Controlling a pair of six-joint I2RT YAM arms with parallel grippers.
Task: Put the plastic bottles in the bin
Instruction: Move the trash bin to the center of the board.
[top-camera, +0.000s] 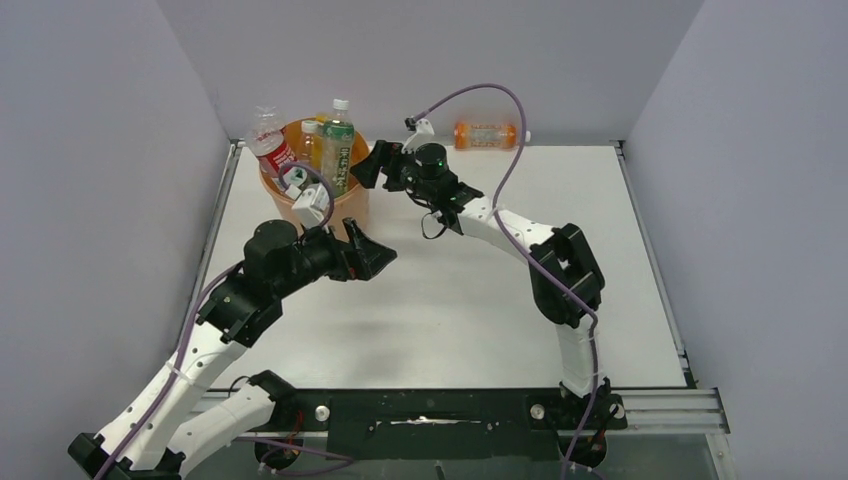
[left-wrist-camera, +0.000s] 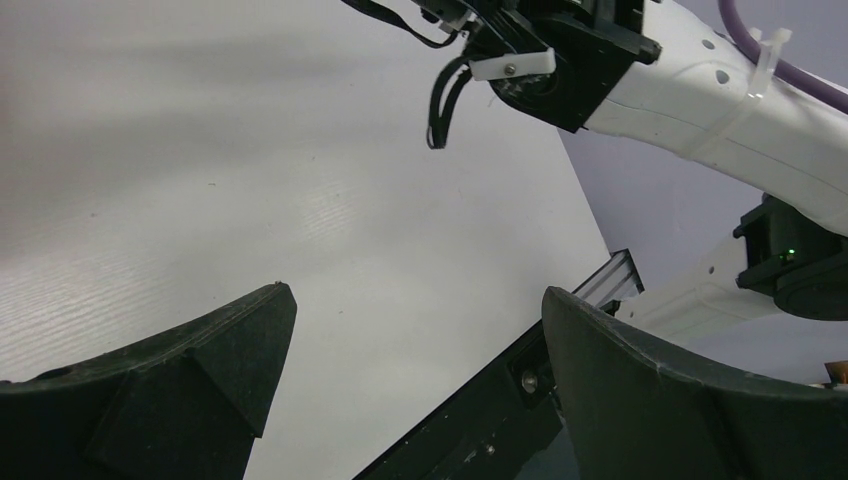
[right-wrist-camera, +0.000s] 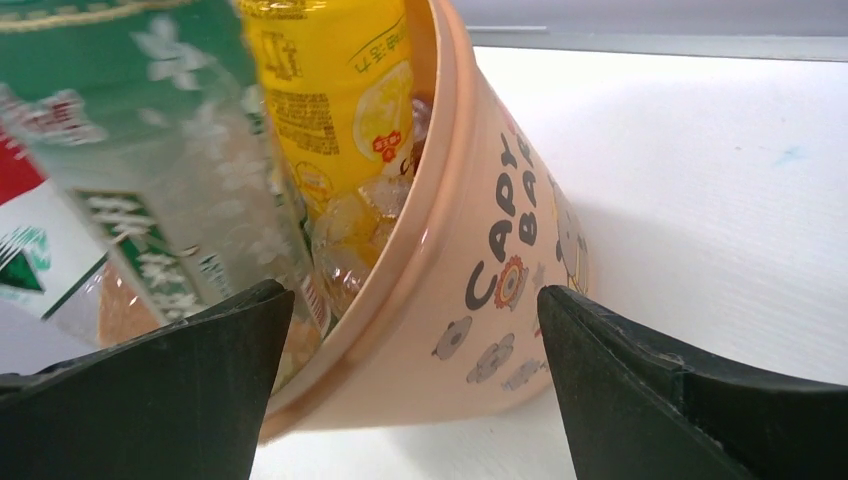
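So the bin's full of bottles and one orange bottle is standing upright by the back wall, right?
Not quite: the orange bottle by the back wall is lying on its side, not upright, as the top external view shows. The bin is full, as you said.

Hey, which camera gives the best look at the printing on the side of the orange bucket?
The right wrist view: the bucket is close up, so its lettering and cartoon animals are plain. The top view shows the bucket small and far off, its print unreadable. The left wrist view shows none of it.
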